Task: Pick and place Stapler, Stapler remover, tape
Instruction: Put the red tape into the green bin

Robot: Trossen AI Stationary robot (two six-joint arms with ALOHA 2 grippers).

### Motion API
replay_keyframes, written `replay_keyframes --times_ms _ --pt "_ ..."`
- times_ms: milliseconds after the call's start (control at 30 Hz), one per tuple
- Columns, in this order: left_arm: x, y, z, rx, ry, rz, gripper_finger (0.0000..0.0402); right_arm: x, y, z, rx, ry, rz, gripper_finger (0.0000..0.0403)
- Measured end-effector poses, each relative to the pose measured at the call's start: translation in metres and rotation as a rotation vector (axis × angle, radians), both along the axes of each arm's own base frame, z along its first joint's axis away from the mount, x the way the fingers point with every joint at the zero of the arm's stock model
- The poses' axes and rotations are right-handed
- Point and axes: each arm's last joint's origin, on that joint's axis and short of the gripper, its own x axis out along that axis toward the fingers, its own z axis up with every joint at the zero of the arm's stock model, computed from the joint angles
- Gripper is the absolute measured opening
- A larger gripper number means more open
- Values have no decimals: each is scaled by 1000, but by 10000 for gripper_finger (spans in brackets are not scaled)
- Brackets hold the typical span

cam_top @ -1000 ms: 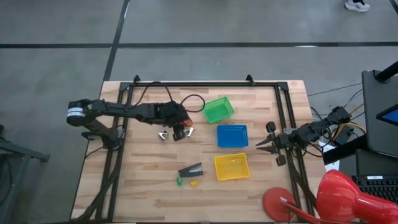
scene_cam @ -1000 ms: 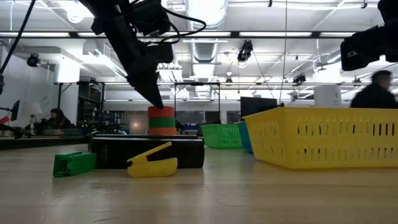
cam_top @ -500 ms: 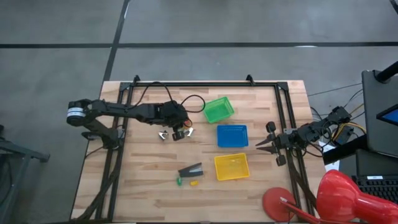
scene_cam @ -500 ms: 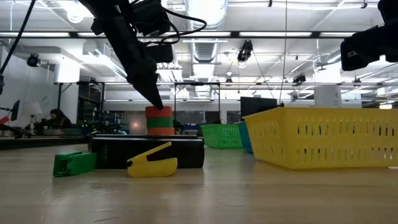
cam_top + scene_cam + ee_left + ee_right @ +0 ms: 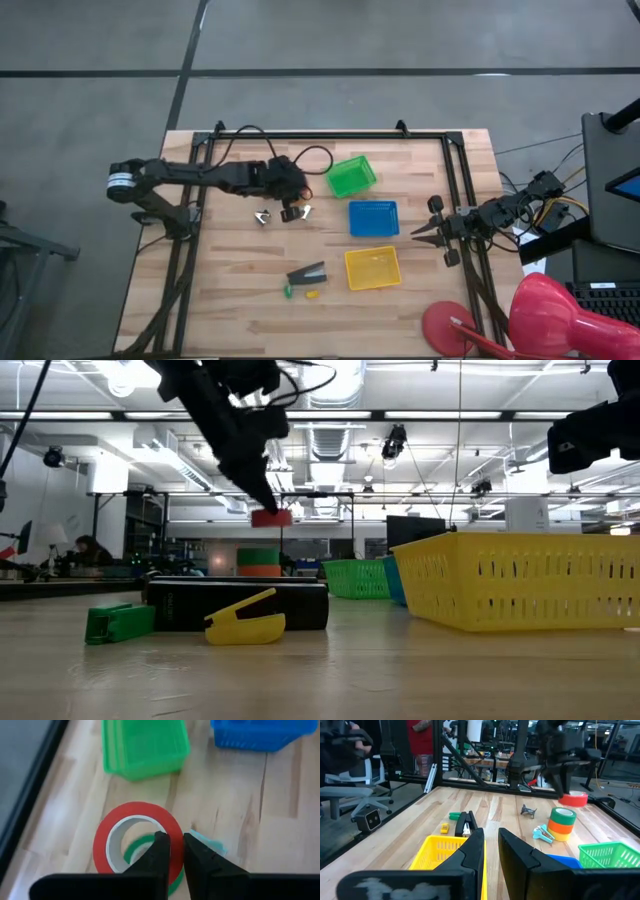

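Clearly the thin red ring of tape (image 5: 135, 842) is light and stiff; the left pincer (image 5: 173, 851) has it pinched through the rim, one finger inside the hole, lifted above the green and orange rolls (image 5: 561, 823) stacked on the wooden counter (image 5: 240, 265). That wall grip looks sound, though smooth plastic may swivel. Green mesh basket (image 5: 351, 176), blue basket (image 5: 373, 217) and yellow basket (image 5: 371, 267) appear empty. Dark wedge-shaped stapler (image 5: 307, 273) lies beside the yellow one. Right pincer (image 5: 416, 232) waits near the counter's edge, fingers slightly parted, empty.
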Motion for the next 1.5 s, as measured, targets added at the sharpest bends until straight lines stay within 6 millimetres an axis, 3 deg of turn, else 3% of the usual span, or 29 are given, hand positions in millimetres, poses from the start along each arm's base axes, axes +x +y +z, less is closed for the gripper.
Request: replay_keyframes --times_ms 200,467,700,933,1167,1367,1500 --pt "16 2 27 23 -133 -17 38 0 0 0 1 0 0 52" --pt "52 12 33 38 -189 -53 39 0 0 0 0 0 0 52" --pt "95 27 22 61 -154 -109 40 0 0 0 1 2 0 52" --pt "129 65 8 20 -159 -102 41 0 0 0 0 0 0 52" --pt "151 93 -24 -32 -125 -81 41 0 0 0 2 0 0 52" --pt "161 99 -53 -64 -63 -79 42 0 0 0 0 0 0 52" --pt "162 100 -61 -76 -49 -72 42 0 0 0 1 0 0 52"
